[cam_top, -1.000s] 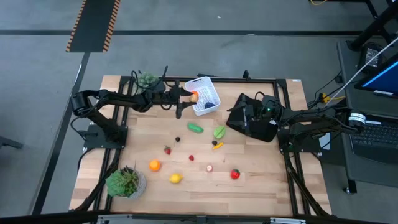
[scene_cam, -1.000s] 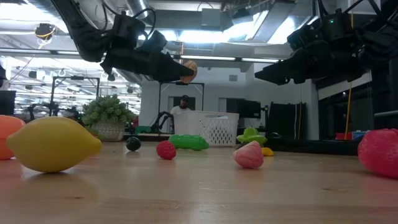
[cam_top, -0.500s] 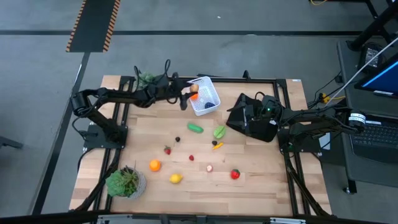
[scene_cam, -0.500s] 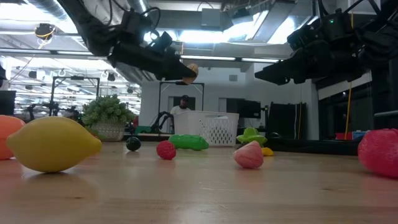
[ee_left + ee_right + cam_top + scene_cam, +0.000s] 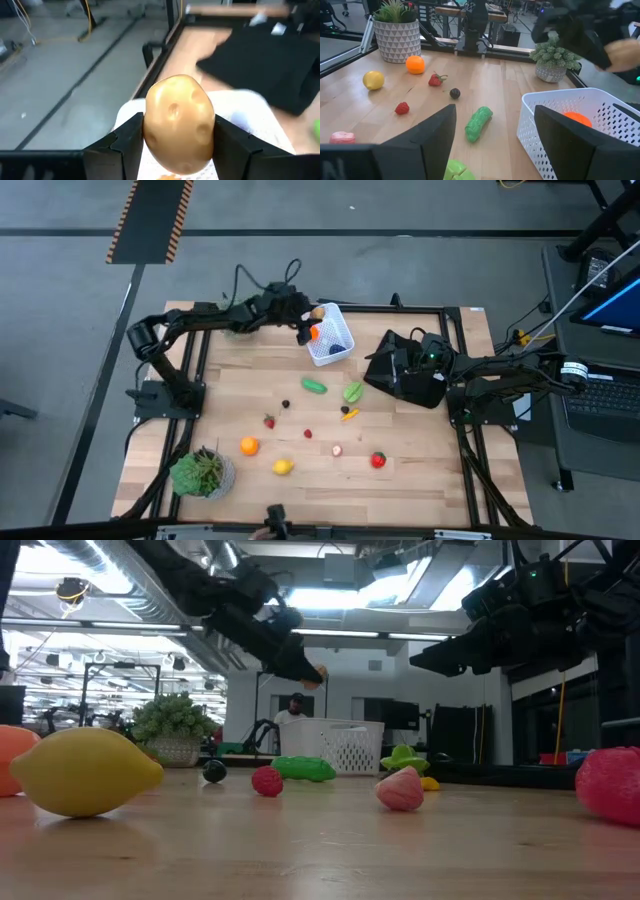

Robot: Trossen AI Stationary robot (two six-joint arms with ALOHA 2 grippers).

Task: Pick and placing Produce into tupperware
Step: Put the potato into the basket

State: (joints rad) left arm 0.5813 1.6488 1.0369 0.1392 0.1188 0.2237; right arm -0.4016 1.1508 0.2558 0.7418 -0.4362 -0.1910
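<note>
Step in hand: carrying a tan potato [image 5: 178, 121] to the tupperware [image 5: 331, 335]; the drop is not yet made.
Left gripper [image 5: 311, 319]: over the tub's far rim at the back of the table, fingers [image 5: 122, 141] clamped on the potato from both sides, held well above the table in the low view.
Tupperware: white tub at the back of the table, just beside the black cloth [image 5: 405, 370]; an orange piece [image 5: 577, 119] already lies inside, and perhaps a dark one, though that is hard to make out from above.
Right gripper [image 5: 492, 142]: waiting above the cloth, fingers spread wide, holding nothing.
Produce left on the table: green cucumber [image 5: 314, 386], lemon [image 5: 283, 467], orange [image 5: 248, 445], strawberry [image 5: 378, 460] and several small pieces.
Next move calls for: centring the potato over the tub's opening, then parting the fingers so it falls inside, not on the rim.
</note>
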